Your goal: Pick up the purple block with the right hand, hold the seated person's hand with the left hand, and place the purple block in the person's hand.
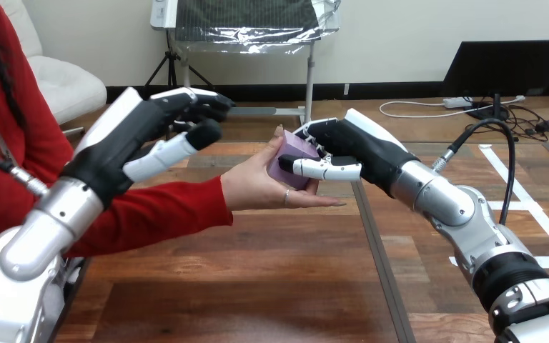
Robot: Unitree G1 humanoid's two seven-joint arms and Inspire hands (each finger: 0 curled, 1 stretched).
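A robot's right hand (pixel 361 150) is gripping the purple block (pixel 297 148), its thumb lying across the front face and its fingers curling behind, and is holding the block against the open palm of the person's hand (pixel 257 187), which is reaching in from the view's left above the worktop (pixel 257 286). The left hand (pixel 161 139) is hovering open over the person's forearm (pixel 164 211), fingers and thumb nearly straight, apart from the arm and grasping nothing. That gap is looking like the chief risk. With nothing steadying the person's hand, it is free to dip or drift as the block is released, and a block sitting on a tilted palm could be sliding off toward the worktop. A second hazard is lying at the thumb. It is sitting just above the person's outstretched fingers, and any downward push could be pinching them. The left hand, closing where it is hanging now, would be catching only air.
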